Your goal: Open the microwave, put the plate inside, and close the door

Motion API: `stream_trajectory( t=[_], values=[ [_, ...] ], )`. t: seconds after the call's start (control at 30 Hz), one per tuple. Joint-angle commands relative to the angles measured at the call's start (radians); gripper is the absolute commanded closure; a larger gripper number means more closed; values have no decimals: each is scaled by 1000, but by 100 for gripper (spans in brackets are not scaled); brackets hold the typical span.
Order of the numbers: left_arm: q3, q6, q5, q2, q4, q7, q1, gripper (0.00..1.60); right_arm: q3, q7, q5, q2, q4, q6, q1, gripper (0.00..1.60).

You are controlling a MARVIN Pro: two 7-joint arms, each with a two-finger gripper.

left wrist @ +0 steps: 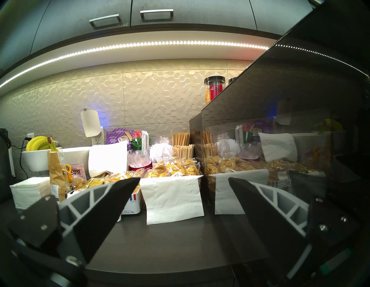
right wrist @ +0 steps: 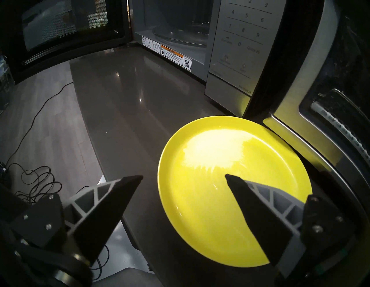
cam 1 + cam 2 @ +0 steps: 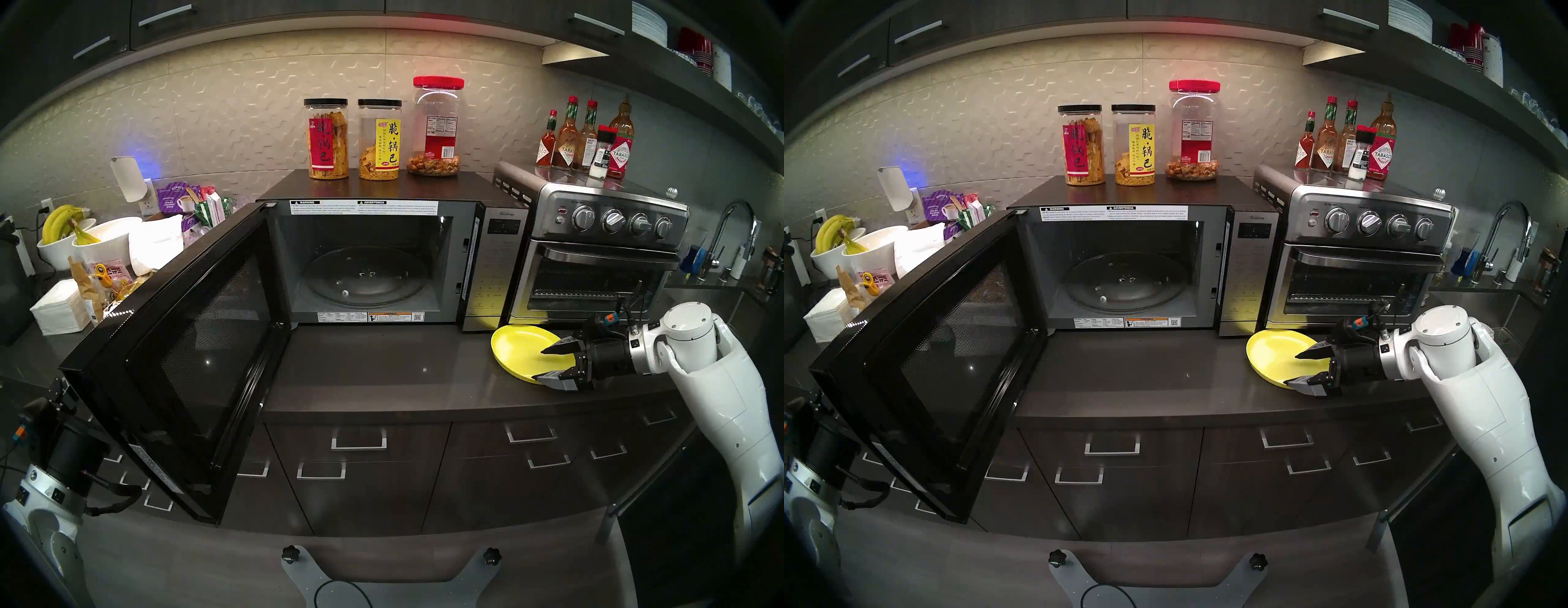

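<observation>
Microwave on the dark counter, its door swung wide open toward the left, mesh inner side facing the cavity; glass turntable bare. Yellow plate lies flat on the counter at the right, in front of the gap between the microwave's keypad strip and the steel toaster oven, its near edge close to the counter's front edge. Right gripper reaches in from the right with jaws spread wide: one finger over the plate's inside, the other outside the plate's near rim, so the rim sits between them; nothing pinched, and contact with the plate cannot be judged. Left gripper hangs low at the left, outside the open door, jaws spread and empty, facing the snack clutter and a white napkin on the counter. Three snack jars stand on the microwave top
</observation>
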State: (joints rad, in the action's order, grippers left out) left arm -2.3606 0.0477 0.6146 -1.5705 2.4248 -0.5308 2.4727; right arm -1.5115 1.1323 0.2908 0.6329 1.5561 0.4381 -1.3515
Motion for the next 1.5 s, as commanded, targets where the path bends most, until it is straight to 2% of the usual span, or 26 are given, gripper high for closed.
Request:
stream_trajectory(
  t=[0.0,1.03,1.07,1.13,1.2,1.27,1.3,1.37,1.4,1.47],
  values=[
    [-3,-1,1,2,19,1,-1,0,8,-1,-13,-5,-2,-13,11,0],
    [-6,-8,-3,-6,19,-8,-10,0,45,-5,-72,29,-25,-31,20,0],
    [-6,-8,-3,-6,19,-8,-10,0,46,-5,-73,30,-25,-31,20,11],
    [-6,-8,-4,-7,19,-9,-10,0,47,-6,-75,32,-27,-32,21,56],
    [-6,-9,-4,-7,19,-9,-11,0,51,-7,-78,37,-31,-33,23,83],
    [-6,-9,-4,-8,19,-10,-11,0,53,-9,-82,40,-35,-35,25,96],
    [-6,-9,-4,-8,19,-10,-11,0,53,-9,-82,40,-35,-35,25,96],
    [-7,-10,-5,-9,19,-11,-12,0,54,-8,-83,42,-37,-37,26,114],
    [-7,-10,-5,-9,19,-11,-12,0,54,-8,-83,42,-37,-37,26,114],
    [-7,-10,-5,-9,19,-12,-13,0,53,-7,-83,42,-37,-40,25,146]
  ],
)
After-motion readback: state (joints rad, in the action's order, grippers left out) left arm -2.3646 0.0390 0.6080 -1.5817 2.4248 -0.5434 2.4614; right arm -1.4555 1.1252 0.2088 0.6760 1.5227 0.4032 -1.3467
